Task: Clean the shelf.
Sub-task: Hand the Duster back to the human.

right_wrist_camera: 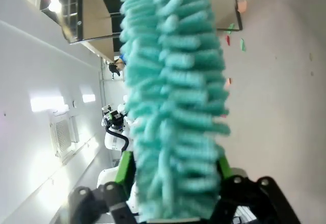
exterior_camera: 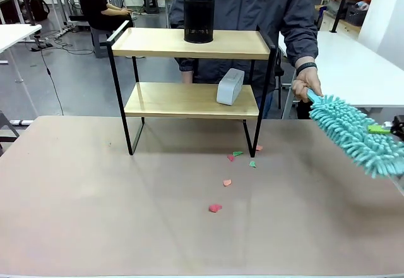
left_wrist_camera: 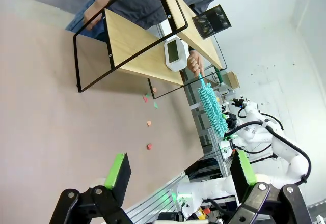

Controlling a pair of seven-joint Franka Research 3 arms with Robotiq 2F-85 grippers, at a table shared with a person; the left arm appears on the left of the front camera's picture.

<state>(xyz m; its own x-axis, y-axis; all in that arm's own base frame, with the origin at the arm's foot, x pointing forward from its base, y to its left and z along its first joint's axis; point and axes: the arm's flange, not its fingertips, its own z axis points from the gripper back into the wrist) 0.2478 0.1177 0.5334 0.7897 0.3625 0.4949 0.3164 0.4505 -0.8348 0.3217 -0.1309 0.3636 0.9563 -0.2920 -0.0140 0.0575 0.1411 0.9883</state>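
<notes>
The shelf (exterior_camera: pixel 189 44), pale wooden boards in a thin black frame, stood at the far middle of the bench (exterior_camera: pixel 95 215). A black mesh cup (exterior_camera: pixel 199 19) sat on top, a grey rounded box (exterior_camera: pixel 230 86) below. A fluffy teal duster (exterior_camera: pixel 353 136) ran from the person's hand (exterior_camera: pixel 304 87) into the right pincer (right_wrist_camera: pixel 173 170), pads pressing its fronds. The left pincer (left_wrist_camera: pixel 178 175) hung spread wide. Paper scraps (exterior_camera: pixel 227 182) littered the bench.

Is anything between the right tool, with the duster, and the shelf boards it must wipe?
Open table lies between the right tool with its duster and the shelf. On the boards, a black mesh cup stands on top and a grey box below; the person's hand holds the duster's handle.
</notes>
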